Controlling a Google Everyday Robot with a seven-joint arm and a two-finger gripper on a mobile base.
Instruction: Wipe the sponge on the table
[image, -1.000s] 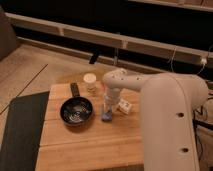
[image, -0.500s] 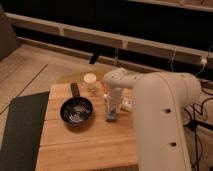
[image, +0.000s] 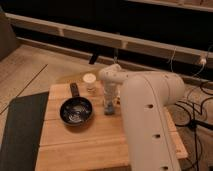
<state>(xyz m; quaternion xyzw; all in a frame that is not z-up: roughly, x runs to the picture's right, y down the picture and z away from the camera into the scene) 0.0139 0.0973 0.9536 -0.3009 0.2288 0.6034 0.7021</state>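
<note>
**A:** What has moved since a second ago?

**B:** The bulky white arm (image: 150, 112) now stands farther left in the view. The pincer (image: 109, 103) and the sponge (image: 108, 110) sit slightly farther back on the counter (image: 90, 147) than they did.

**A:** Where is the pincer exactly?

**B:** It points down near the middle of the counter, just right of the black bowl (image: 76, 111). The wrist rises behind it and bends into the arm, which fills the right side of the view.

**A:** And its fingers?

**B:** They are together, clamped on the sponge. The small blue-grey block shows at the tip and rests against the wood.

**A:** How close is the sponge to the bowl?

**B:** It is near the bowl but apart from it, with a strip of bare plank between them.

**A:** What else is on the counter?

**B:** A small black bar (image: 74, 90) lies just beyond the bowl's far rim. A pale round cup (image: 89, 79) stands farther back, left of the wrist. A dark grey mat (image: 20, 130) runs along the counter's left side.
</note>
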